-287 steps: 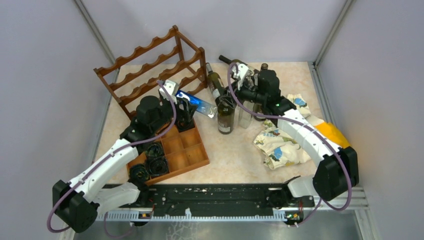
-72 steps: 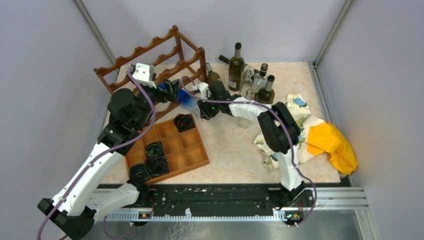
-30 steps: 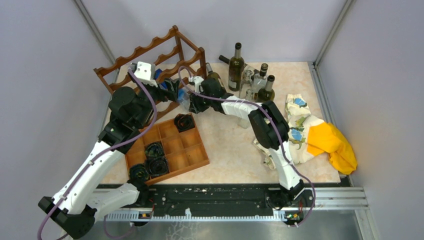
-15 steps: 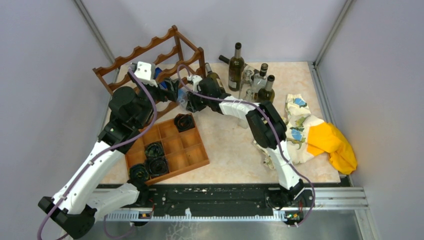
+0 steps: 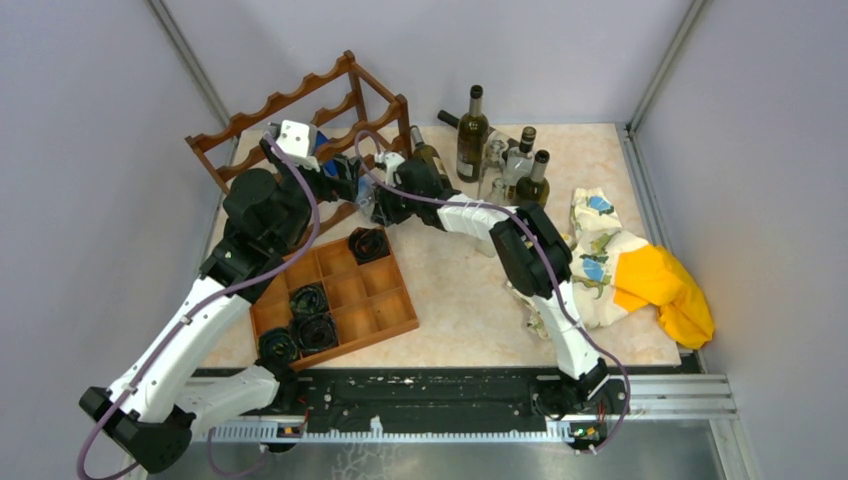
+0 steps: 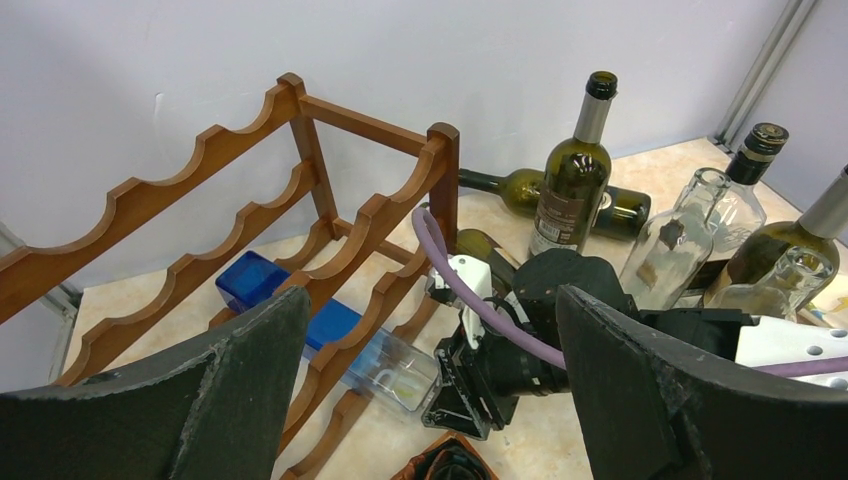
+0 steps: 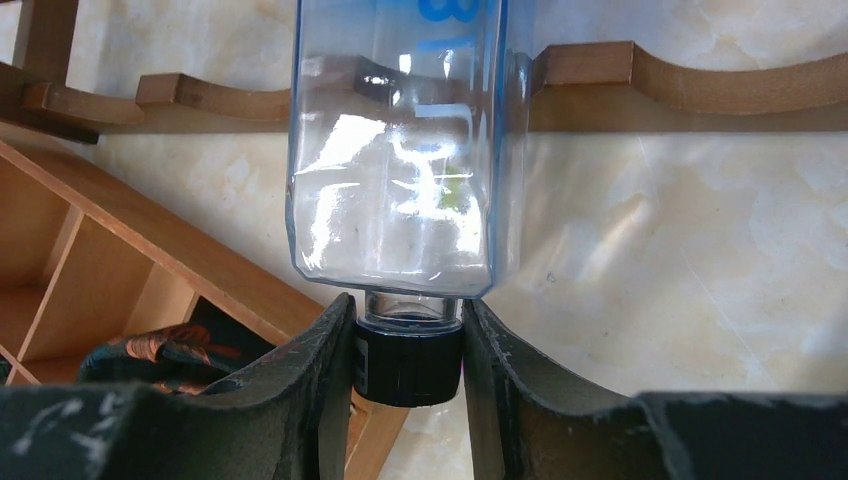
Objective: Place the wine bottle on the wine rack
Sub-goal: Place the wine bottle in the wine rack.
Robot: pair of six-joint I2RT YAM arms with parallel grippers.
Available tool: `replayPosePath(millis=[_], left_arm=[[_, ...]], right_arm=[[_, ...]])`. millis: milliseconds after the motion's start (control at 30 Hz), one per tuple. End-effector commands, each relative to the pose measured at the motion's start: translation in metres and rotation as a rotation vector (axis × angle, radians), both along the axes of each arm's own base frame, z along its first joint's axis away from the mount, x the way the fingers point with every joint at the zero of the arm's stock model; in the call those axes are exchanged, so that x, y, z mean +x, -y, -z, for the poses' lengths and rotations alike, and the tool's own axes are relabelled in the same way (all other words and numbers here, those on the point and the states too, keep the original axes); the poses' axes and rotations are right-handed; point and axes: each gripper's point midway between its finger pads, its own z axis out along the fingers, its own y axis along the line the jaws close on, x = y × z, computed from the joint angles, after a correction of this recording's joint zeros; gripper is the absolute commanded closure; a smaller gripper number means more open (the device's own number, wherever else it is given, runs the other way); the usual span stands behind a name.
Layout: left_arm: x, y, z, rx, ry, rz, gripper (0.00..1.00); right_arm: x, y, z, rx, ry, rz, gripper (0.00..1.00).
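Left gripper [image 6: 430, 300] hangs spread wide over the wine rack [image 5: 290, 100], which stands at the desk's [image 5: 470, 290] far left corner. The wine bottle [image 7: 400, 150], clear and blue, lies across the rack's lowest rail, neck end sticking out. Right gripper [image 7: 407, 340] is pinching its black cap [image 7: 405, 368].
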Motion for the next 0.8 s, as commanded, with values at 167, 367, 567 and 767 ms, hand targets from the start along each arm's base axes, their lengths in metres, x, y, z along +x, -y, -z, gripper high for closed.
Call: replayPosePath(millis=[167, 367, 567, 767], left_arm=[[-0.003, -0.006, -0.02, -0.01, 0.036, -0.013, 0.02], [-0.001, -0.005, -0.021, -0.007, 0.035, -0.014, 0.02], [0.001, -0.003, -0.021, -0.003, 0.034, -0.013, 0.02], [0.002, -0.002, -0.021, -0.005, 0.032, -0.01, 0.02]], right_arm=[[-0.02, -0.034, 0.018, 0.014, -0.043, -0.079, 1.0], [-0.015, -0.04, 0.014, 0.035, -0.039, -0.074, 1.0], [-0.011, -0.047, 0.013, 0.051, -0.033, -0.074, 1.0], [-0.006, -0.048, 0.012, 0.047, -0.007, -0.078, 0.92]])
